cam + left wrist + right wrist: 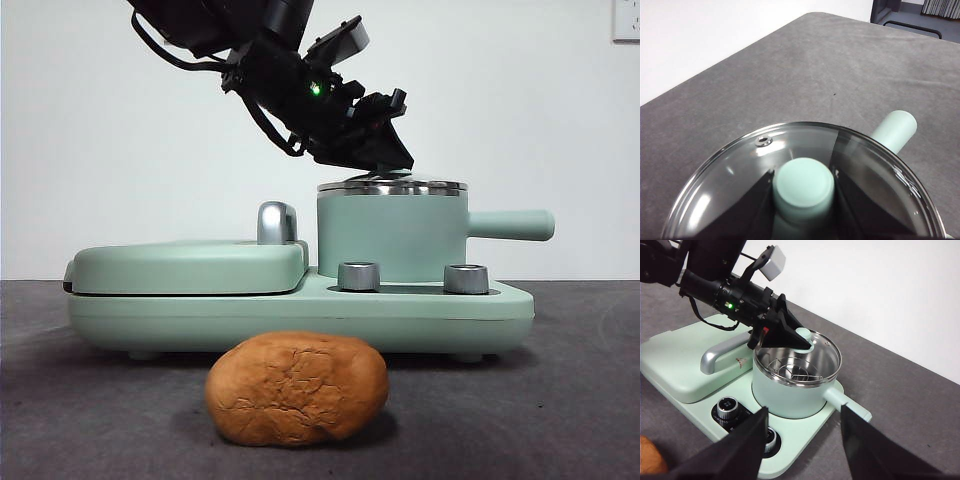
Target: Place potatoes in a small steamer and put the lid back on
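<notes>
I see my left end effector (802, 187) clamping the lid (740, 165) knob on the steamer (392, 235); right end effector (802, 435) spread open, potato (297, 388) on the tabletop (580, 400) before the griddle cover (185, 265).

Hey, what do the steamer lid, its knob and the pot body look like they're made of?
The lid looks like clear glass with a polished metal rim: the rack inside shows through it and it carries bright glare. Its knob, between the left gripper's jaws, looks matte mint plastic, though silicone is possible. The small steamer body has a smooth satin mint coating, probably over metal, under a chrome band.
</notes>
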### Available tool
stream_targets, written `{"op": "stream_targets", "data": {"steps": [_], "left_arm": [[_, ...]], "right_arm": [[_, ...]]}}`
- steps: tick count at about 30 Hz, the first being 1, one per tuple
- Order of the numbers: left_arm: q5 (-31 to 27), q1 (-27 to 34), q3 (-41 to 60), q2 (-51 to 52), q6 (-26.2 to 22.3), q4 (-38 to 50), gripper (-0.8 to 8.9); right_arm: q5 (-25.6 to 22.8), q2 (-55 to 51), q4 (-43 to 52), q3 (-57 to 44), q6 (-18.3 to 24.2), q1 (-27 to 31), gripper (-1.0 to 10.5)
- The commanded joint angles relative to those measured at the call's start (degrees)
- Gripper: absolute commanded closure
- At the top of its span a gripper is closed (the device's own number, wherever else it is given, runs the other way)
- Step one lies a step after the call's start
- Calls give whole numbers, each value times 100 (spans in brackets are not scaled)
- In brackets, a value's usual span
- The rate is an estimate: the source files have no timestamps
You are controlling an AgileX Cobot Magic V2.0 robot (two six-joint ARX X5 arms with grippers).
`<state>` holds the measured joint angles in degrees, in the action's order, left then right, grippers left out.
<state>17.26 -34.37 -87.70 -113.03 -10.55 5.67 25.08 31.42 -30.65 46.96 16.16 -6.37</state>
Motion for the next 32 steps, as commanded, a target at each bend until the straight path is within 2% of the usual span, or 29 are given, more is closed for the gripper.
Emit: {"op": "stream_targets", "data": {"steps": [1, 9, 21, 27, 32], "left_arm": [[-101, -4, -153, 245, -142, 142, 807], [-98, -4, -153, 728, 24, -103, 807], [-98, 68, -149, 1836, 103, -1862, 804], [-98, 170, 37, 2339, 101, -2483, 803], [-105, 232, 730, 2944, 173, -2450, 803]], "right_arm": [[-9, 35, 52, 79, -79, -24, 718], [-7, 33, 33, 79, -90, -24, 718], [-4, 33, -31, 79, -74, -313, 718], [-11, 72, -118, 79, -52, -870, 717], [-275, 341, -452, 79, 332, -1692, 716]]}}
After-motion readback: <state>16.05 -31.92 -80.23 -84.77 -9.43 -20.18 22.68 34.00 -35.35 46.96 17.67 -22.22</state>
